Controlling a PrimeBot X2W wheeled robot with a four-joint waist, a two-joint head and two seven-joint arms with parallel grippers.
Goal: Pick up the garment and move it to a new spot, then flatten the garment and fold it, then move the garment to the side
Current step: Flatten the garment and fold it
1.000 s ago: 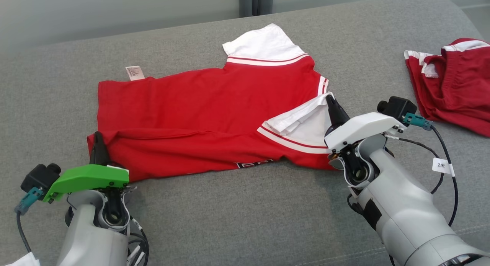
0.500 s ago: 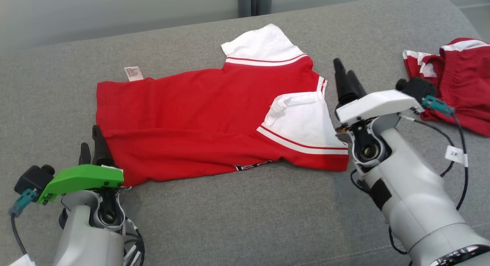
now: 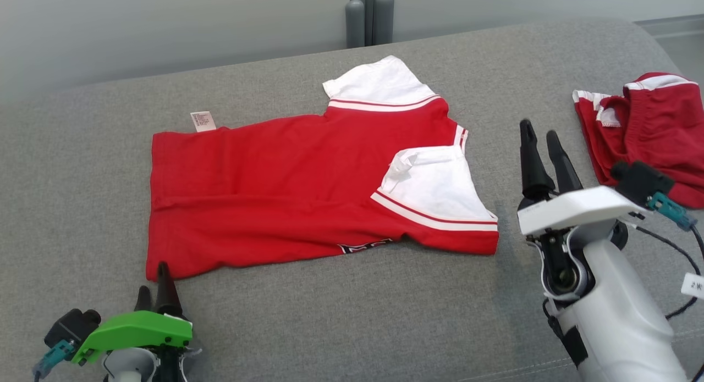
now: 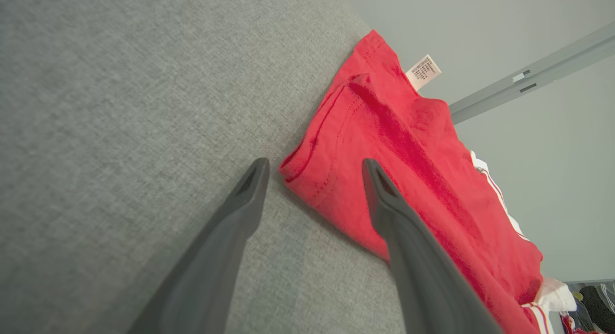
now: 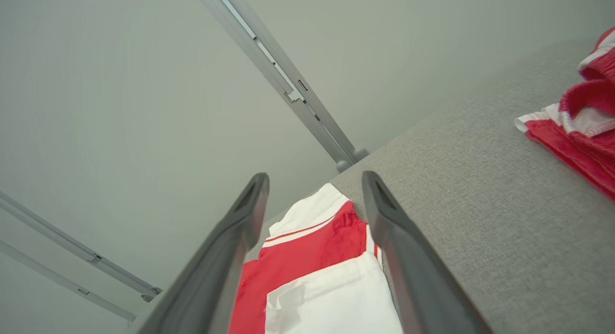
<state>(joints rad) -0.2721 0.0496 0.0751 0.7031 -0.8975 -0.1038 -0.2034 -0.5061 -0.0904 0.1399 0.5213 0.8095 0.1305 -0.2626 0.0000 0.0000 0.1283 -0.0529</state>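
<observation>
Grey sofa (image 3: 330, 316) bears the half-folded garment (image 3: 286, 178) mid-seat; left pincer (image 3: 153, 277) and right pincer (image 3: 539, 129) gape empty beside it, likely ready for another fold.

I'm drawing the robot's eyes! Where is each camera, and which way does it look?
Head view: head, looks down at red shirt on sofa; left fingers, right fingers show.
Left wrist view: left wrist, looks along open fingers at shirt's hem.
Right wrist view: right wrist, looks along open fingers at white sleeve.
All share the shirt.
</observation>
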